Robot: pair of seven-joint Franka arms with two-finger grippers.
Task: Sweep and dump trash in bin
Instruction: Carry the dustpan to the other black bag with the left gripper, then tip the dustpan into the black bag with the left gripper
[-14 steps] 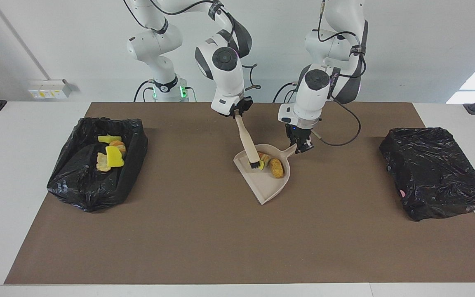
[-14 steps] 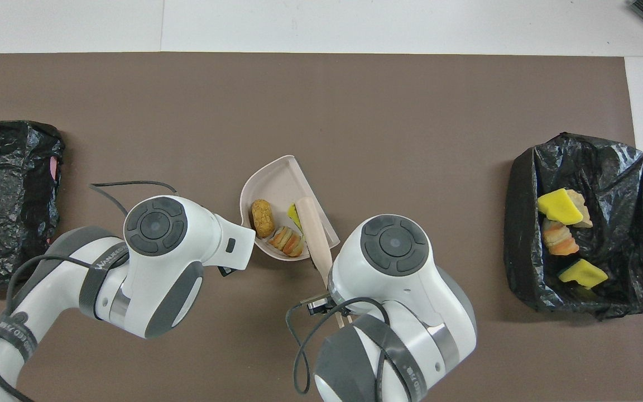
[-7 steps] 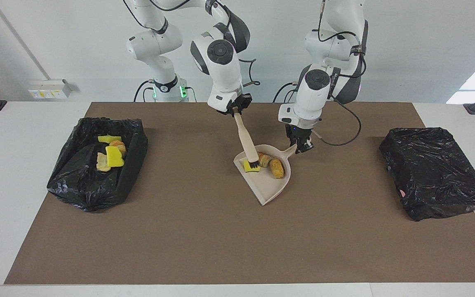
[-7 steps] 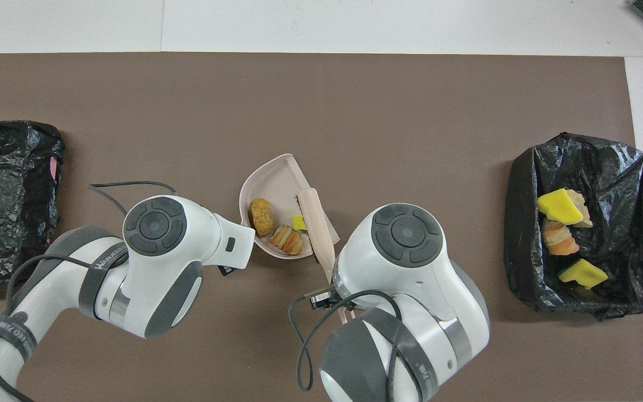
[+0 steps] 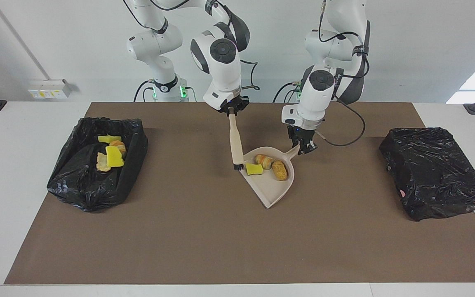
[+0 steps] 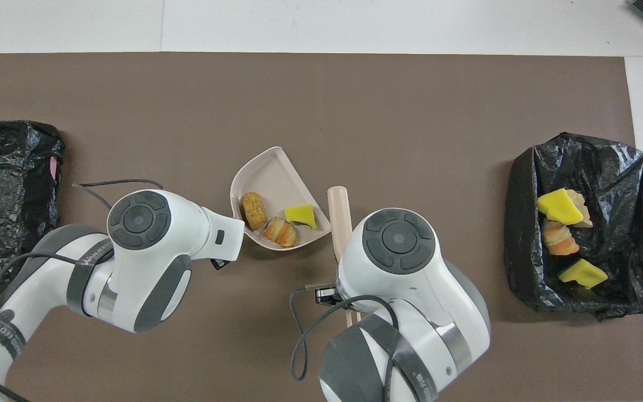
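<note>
Left gripper (image 5: 306, 147) is pinched on the dustpan (image 5: 276, 187) handle mid-frame with three trash scraps (image 5: 267, 165) inside, right gripper (image 5: 231, 110) clamped on the brush (image 5: 235, 142) just beside the pan's rim.

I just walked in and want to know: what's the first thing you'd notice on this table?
In the middle, the left gripper holds a beige dustpan carrying three scraps, while the right gripper holds a brush at the pan's edge. Toward the right arm's end, an open black bin already has more scraps inside.
</note>
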